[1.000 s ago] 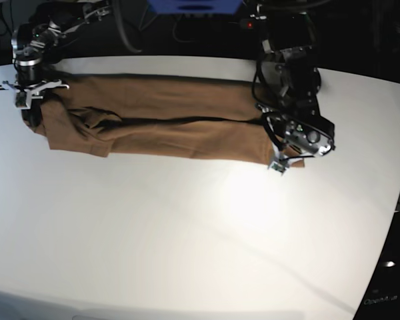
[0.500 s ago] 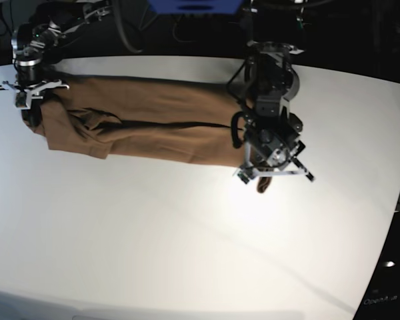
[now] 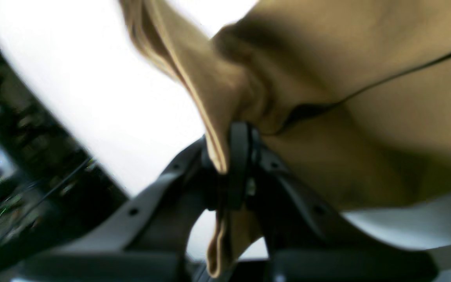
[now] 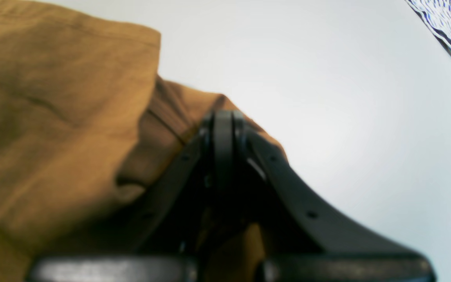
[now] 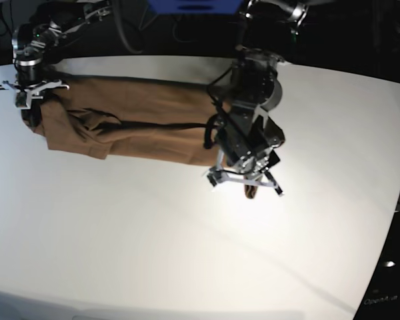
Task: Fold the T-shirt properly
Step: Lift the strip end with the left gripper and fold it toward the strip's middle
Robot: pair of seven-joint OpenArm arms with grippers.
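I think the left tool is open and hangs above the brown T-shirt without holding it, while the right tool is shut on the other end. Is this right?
Not quite. The left tool is not open and free: it is shut on the end of the T-shirt, with cloth pinched between its fingers, as the left wrist view shows. The right tool is shut on the other end, as you say.
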